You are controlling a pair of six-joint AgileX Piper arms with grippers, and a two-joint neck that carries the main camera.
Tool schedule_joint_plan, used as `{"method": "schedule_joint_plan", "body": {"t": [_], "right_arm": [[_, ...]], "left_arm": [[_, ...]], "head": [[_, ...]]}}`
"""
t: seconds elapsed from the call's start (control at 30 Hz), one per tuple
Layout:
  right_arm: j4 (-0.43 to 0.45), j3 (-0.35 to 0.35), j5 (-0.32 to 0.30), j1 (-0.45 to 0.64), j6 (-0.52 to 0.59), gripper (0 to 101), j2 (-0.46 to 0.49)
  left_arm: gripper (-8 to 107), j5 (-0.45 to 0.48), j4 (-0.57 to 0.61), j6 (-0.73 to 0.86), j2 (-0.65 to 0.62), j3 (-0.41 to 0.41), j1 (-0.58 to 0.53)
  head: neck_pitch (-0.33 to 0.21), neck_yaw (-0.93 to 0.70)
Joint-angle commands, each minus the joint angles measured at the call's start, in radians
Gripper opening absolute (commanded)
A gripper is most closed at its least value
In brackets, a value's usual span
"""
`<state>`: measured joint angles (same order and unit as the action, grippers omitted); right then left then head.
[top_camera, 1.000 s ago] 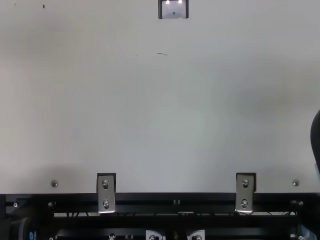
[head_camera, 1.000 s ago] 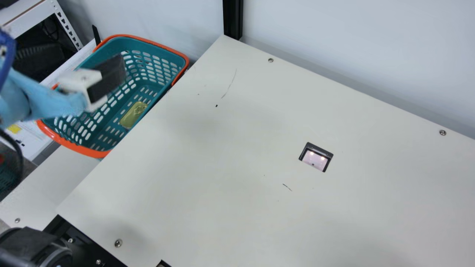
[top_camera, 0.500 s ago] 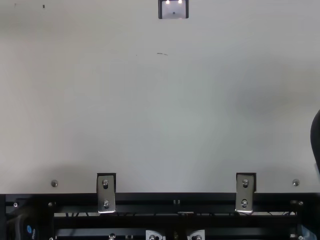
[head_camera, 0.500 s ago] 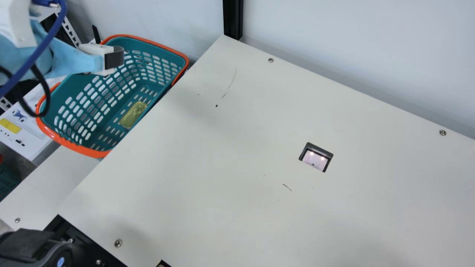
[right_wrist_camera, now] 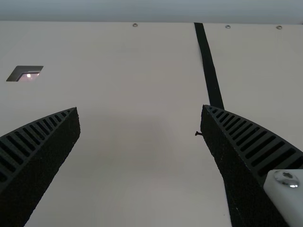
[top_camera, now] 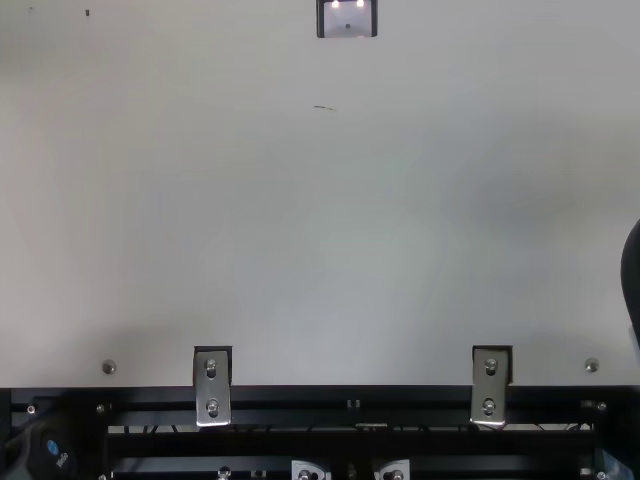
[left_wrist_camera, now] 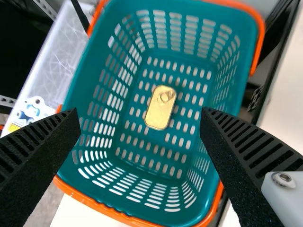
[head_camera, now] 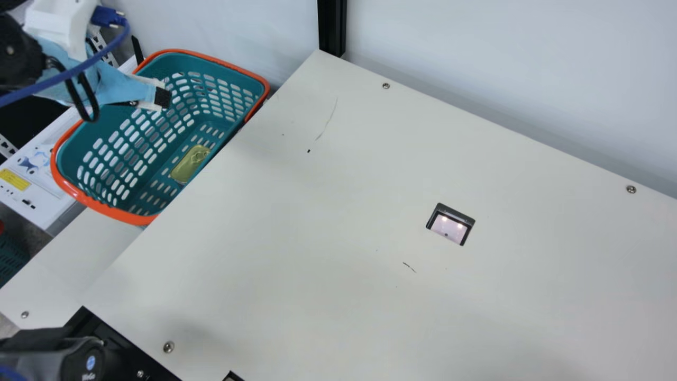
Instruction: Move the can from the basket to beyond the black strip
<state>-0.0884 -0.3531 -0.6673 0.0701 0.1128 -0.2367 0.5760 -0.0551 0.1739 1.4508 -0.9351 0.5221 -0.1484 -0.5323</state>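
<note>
In the main view my left gripper (head_camera: 162, 98) is over the upper left part of the teal basket (head_camera: 113, 213) with its orange rim. The flat gold can (head_camera: 189, 164) lies on the basket's floor. The left wrist view has the can (left_wrist_camera: 160, 108) below and between the wide-apart fingers of my left gripper (left_wrist_camera: 140, 113), inside the basket (left_wrist_camera: 75, 92); nothing is held. My right gripper (right_wrist_camera: 140, 109) stands open above the table in its wrist view, and the black strip (right_wrist_camera: 209, 71) runs past its right-hand finger.
The basket stands beside the table's left edge, lower than the tabletop (head_camera: 317, 238). A rectangular cutout (head_camera: 450, 224) is in the table. A black post (head_camera: 332, 26) rises at the back corner, and a white surface with a yellow label (head_camera: 14, 180) lies left of the basket.
My left arm has moved farther into the main view, and its gripper has shifted over the basket's far left part. The can and basket have stayed put.
</note>
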Motion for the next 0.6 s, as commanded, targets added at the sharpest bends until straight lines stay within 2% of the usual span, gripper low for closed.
{"method": "schedule_joint_plan", "body": {"t": [0.0,0.57], "right_arm": [[0.000,0.000,0.000,0.000,0.000,101,0.000],[0.000,0.000,0.000,0.000,0.000,101,0.000]], "left_arm": [[90,0.002,0.012,0.055,0.079,-0.019,0.009],[90,0.072,0.165,0.538,0.416,-0.189,0.097]], "head": [[-0.026,-0.020],[-0.026,-0.020]]}}
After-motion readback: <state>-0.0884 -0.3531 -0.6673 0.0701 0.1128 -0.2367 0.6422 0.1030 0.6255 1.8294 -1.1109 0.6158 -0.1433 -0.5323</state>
